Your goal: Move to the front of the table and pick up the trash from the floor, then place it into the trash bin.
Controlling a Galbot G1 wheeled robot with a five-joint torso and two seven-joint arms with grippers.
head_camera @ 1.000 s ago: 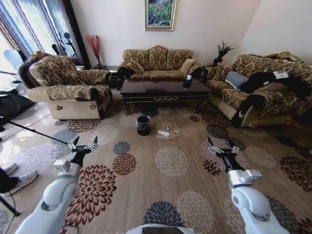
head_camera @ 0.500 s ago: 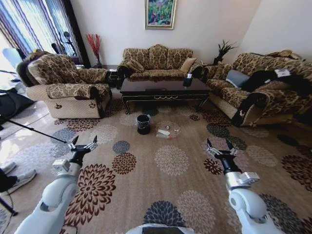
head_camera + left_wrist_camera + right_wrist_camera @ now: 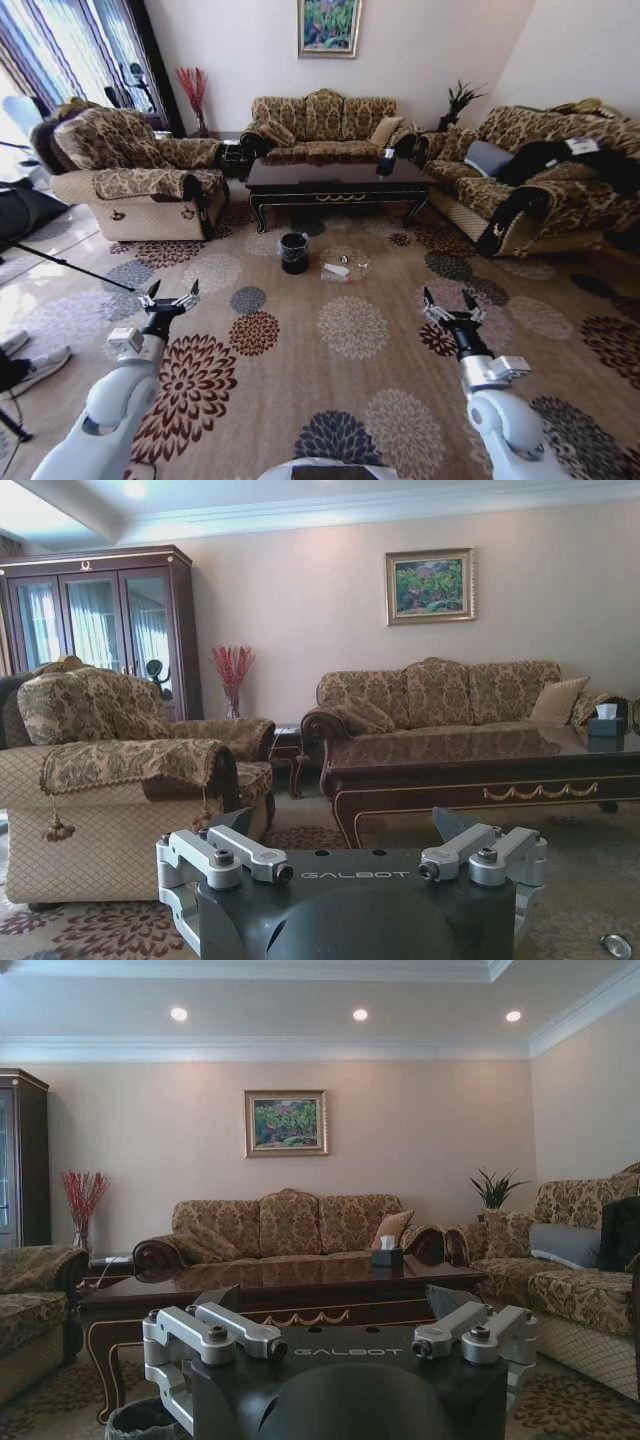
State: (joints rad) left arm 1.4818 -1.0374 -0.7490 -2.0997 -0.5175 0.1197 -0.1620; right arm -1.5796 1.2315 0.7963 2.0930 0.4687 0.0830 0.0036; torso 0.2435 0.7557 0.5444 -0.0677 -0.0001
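Left gripper (image 3: 170, 297): fingers spread, holding nothing, raised over the floor (image 3: 350, 400) well short of the trash bin.
Right gripper (image 3: 447, 304): fingers likewise spread and empty, also well short of the bin, off to its right.
Trash (image 3: 338, 273): a clear bottle, a flat white piece and a tiny round item lie on the carpet just right of the trash bin (image 3: 294, 254).
Trash bin: stands on the carpet directly in front of the table (image 3: 335, 181), near its left front leg.
Step in hand: as I judge it, the approach drive; nothing is within reach yet.
Doing it well: stop short of the bin with the litter centred between the arms, leaving room to bend without nudging bin or table.
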